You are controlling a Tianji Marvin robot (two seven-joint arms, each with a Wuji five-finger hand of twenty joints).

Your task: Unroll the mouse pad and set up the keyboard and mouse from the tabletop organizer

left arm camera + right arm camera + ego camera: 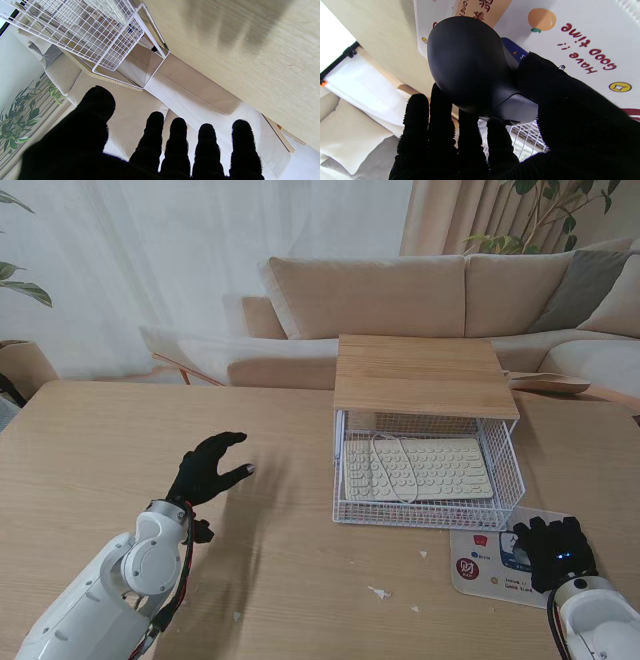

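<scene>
The stand view shows, nearest the robot, the right hand point(555, 552) resting on the white printed mouse pad point(482, 564), which lies flat on the table point(90, 450) just in front of the wire organizer point(428, 470), toward its right corner. In the right wrist view this hand point(545, 120) is closed around the black mouse point(472, 67), thumb on one side and fingers point(442, 120) on the other, with the pad's print right behind it. Left of the organizer, the left hand point(208, 467) hovers over bare wood, fingers spread and holding nothing. Inside the organizer's basket lies the cream keyboard point(420, 470) with its cable looped over the keys, under the wooden top shelf point(422, 373).
</scene>
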